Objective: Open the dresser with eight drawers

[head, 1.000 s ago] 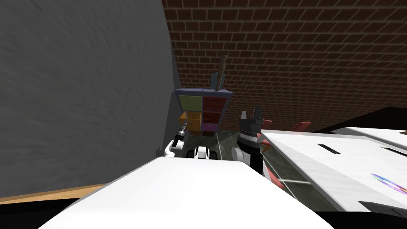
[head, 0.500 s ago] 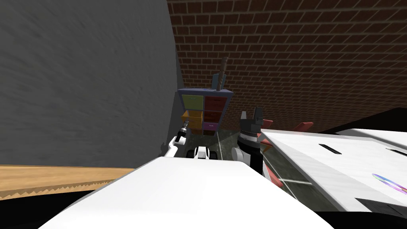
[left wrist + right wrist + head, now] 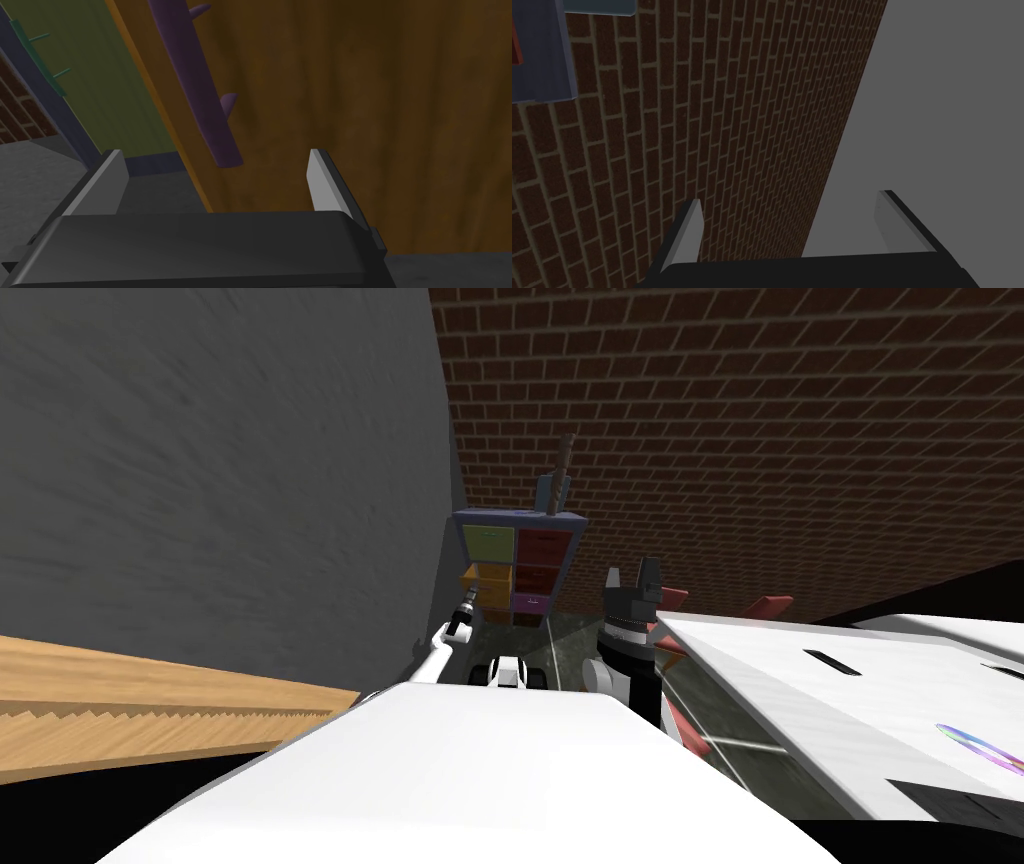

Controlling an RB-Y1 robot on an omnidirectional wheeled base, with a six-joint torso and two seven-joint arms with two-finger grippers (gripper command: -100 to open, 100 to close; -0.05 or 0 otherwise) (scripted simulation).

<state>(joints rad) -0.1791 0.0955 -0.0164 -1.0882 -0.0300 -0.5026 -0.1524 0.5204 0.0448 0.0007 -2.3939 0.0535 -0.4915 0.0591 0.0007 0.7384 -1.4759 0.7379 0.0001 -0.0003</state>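
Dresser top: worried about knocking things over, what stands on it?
An upright blue-grey block with a brown stick rising from it. The dresser top behind them is bare.

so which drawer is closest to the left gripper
The orange drawer with the purple handle, under the green drawer; the open left gripper faces it.

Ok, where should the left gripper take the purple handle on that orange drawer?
Mid-bar on the purple handle, between its two posts, coming straight at the orange drawer front. The thin bar stands off it, its end inside the open left gripper.
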